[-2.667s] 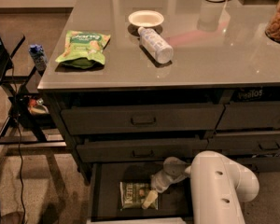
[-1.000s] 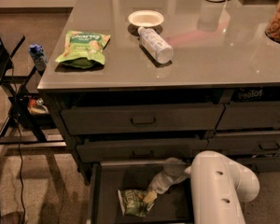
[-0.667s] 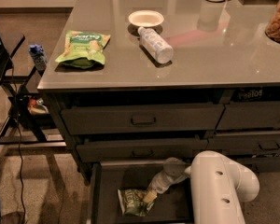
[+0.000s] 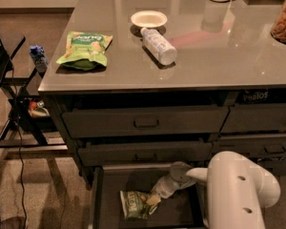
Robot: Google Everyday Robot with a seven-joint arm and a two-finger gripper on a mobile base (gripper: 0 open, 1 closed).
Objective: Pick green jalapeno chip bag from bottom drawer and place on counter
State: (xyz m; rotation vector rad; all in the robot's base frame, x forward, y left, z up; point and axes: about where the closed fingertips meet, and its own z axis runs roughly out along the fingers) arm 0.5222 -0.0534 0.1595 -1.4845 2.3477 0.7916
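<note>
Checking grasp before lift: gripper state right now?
Gripper: down in the bottom drawer, at the green jalapeno chip bag; a grasp cannot be told.

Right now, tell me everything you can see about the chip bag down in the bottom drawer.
The green jalapeno chip bag is a small, crinkled, dull olive-green packet with pale lettering and a light picture panel, looking like thin foil or plastic. It lies roughly flat, slightly skewed, on the dark floor of the open bottom drawer, toward its left front. The gripper is down in the drawer at the bag's right end, and appears to touch it there. Nothing else in the drawer touches it.
</note>
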